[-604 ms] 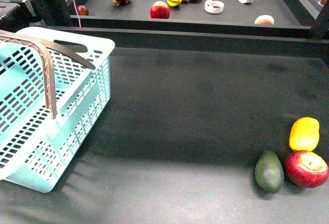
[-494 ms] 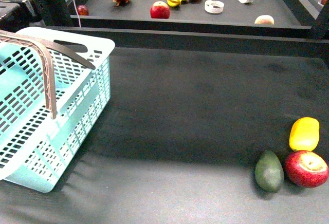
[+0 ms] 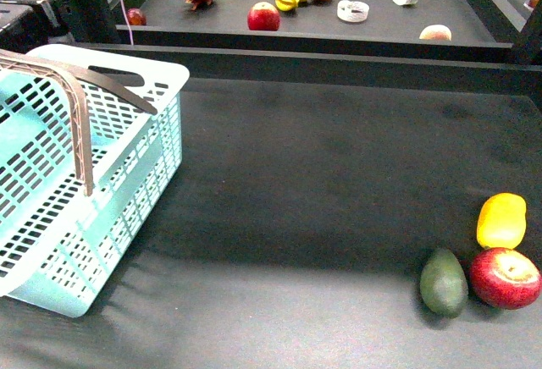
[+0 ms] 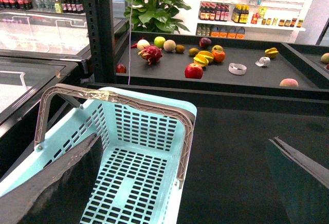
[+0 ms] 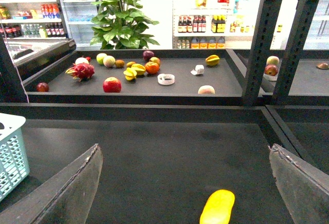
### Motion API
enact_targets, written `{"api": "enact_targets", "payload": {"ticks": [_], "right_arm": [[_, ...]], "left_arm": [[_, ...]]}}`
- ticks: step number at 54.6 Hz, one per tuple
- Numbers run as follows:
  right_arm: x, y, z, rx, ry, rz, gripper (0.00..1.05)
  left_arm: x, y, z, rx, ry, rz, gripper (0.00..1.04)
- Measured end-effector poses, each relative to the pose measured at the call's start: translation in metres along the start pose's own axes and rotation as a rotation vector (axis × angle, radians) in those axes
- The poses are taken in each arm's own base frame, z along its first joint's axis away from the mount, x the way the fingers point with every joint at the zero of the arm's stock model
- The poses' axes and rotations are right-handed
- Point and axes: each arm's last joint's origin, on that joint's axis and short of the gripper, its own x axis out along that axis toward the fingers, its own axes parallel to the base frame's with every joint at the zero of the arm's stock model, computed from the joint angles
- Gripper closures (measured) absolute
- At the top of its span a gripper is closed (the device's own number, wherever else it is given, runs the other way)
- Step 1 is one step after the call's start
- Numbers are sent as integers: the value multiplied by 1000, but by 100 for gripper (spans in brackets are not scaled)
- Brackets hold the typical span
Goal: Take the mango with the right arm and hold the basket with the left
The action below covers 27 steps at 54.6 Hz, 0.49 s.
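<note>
My right claw (image 5: 185, 147) is spread wide. Its two fingers (image 5: 72, 188) stand far apart in the wrist view, with the mango showing at the bottom between them. My left claw (image 4: 185, 139) is spread just as wide and grips nothing; it hangs back on the near side of the basket (image 4: 154, 103). The mango (image 3: 501, 220) lies at the lower right of the front view, close to the frame's right edge and well apart from the basket at the left. It sits just behind the apple (image 3: 505, 278), so close that I cannot tell whether they touch, and the avocado (image 3: 443, 282) sits beside the apple. The mango is oblong, smooth and plain yellow, warming to orange at the end nearest the apple, with a soft sheen. I judge it moderately heavy, with a skin slick enough to squirt out of a pinch near either tip. I would close across its narrow middle, one finger on each long flank, squeezing gently so as not to bruise it. I would also keep clear of the apple so that nothing rolls. The basket looks light and stiff, and its raised handle (image 4: 115, 94) or its rim seems the place for my left claw.
</note>
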Motion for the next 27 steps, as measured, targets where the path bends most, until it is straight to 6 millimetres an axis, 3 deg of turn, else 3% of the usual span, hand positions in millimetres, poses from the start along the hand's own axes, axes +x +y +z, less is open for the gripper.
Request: {"api": "enact_targets", "payload": {"ticks": [13,17,27], "right_arm": [[0,0,0,0,0,0,8],[0,0,0,0,0,-1,8],[0,0,0,0,0,0,8]], "left_arm": [[0,0,0,0,0,0,6],[4,0,-4,-141,38,156,6],[33,4,-8,-406,56,175,6]]}}
